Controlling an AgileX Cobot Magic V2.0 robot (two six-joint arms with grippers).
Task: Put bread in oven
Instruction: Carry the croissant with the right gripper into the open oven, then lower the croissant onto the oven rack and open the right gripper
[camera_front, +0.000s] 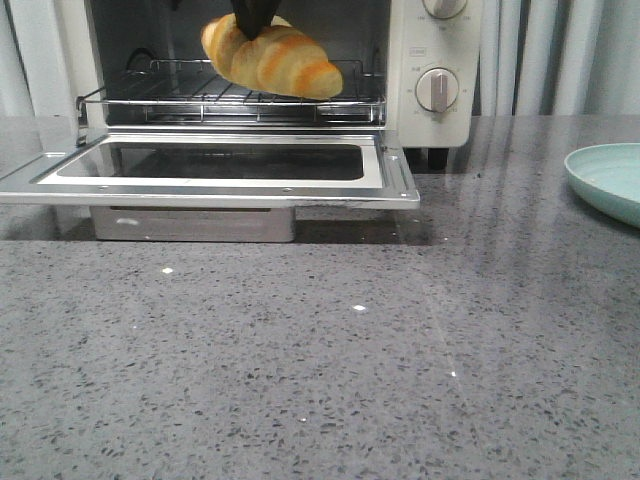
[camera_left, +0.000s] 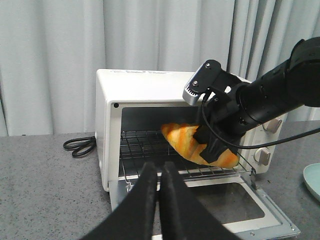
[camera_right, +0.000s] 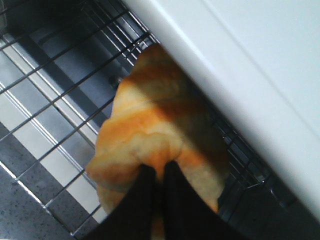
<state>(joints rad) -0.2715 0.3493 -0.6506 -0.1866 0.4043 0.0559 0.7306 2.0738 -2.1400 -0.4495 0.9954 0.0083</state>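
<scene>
R gripper (camera_left: 212, 145) has the bread (camera_front: 270, 55) pinched just above the wire rack (camera_front: 200, 100) inside the open oven (camera_left: 150, 95), w/ the L gripper (camera_left: 159, 172) closed on nothing, back from the door.

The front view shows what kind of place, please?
Probably a kitchen-style test bench, not a real home kitchen: a toaster oven with its door open stands on a grey speckled stone countertop, a pale green plate lies beside it, and plain grey curtains hang behind.
</scene>
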